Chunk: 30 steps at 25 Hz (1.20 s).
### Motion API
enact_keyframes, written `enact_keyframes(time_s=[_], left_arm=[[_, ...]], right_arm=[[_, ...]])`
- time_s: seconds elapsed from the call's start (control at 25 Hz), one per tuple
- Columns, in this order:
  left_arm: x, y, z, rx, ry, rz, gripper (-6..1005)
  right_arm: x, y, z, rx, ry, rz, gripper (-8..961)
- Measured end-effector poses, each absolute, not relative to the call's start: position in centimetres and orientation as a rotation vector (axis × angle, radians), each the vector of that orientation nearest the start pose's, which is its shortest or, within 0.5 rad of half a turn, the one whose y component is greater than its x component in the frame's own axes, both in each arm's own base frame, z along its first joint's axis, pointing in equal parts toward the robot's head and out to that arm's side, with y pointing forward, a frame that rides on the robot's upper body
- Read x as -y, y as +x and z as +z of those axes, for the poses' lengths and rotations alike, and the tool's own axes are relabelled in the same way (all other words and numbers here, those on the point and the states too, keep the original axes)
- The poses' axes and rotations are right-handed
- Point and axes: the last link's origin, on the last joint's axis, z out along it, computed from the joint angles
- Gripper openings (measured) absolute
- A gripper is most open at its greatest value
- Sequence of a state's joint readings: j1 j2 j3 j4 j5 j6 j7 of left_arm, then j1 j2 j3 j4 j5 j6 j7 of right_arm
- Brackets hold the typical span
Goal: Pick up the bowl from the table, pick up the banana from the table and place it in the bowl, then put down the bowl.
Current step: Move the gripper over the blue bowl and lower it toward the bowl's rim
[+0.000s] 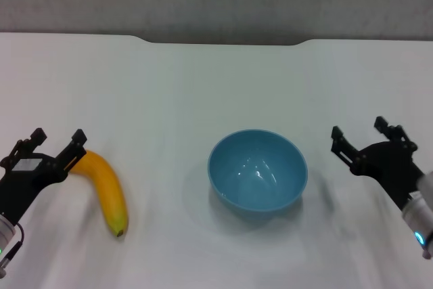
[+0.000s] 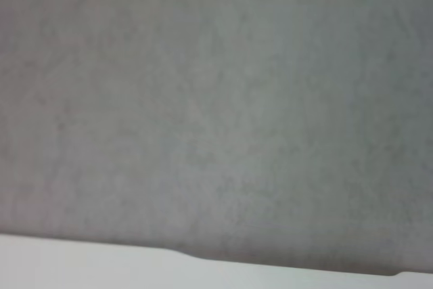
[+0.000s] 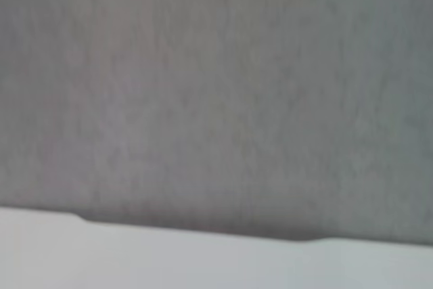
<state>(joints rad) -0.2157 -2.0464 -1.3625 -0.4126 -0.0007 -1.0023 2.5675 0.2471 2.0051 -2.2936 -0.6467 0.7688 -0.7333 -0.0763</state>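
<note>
A: Bowl [image 1: 257, 171] mid-table [image 1: 203, 86], upright; banana [image 1: 108, 190] lying well to its left.
B: Grippers?
A: Left gripper [image 1: 58, 143] spread apart, one finger over banana's stem end. Right gripper [image 1: 356, 135] spread, beside bowl, gripping nothing.

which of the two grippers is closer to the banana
The left gripper: its open fingers sit right at the banana's stem end, while the right gripper is beyond the bowl.
</note>
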Motion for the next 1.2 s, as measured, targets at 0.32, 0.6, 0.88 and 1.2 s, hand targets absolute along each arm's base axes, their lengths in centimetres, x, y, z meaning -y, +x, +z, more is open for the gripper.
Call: enact_keyframes(time_s=[0.32, 0.6, 0.88, 1.2], left_arm=[[-30.2, -34.0, -1.0, 0.878, -1.693, -0.869, 878], [-30.1, -34.2, -1.1, 0.884, -1.694, -0.856, 879], [-30.1, -34.2, -1.0, 0.885, -1.688, -0.858, 879], [-30.3, -34.1, -1.0, 0.882, -1.69, -0.861, 879]], right_arm=[[-33.4, 28.0, -4.3, -0.742, -1.894, 0.326, 879], [-34.5, 24.7, -2.3, -0.84, -2.004, 0.31, 878], [-36.2, 24.3, -2.2, -1.013, -2.106, 0.139, 879], [-36.2, 24.2, -3.5, -1.012, -2.124, 0.075, 878]])
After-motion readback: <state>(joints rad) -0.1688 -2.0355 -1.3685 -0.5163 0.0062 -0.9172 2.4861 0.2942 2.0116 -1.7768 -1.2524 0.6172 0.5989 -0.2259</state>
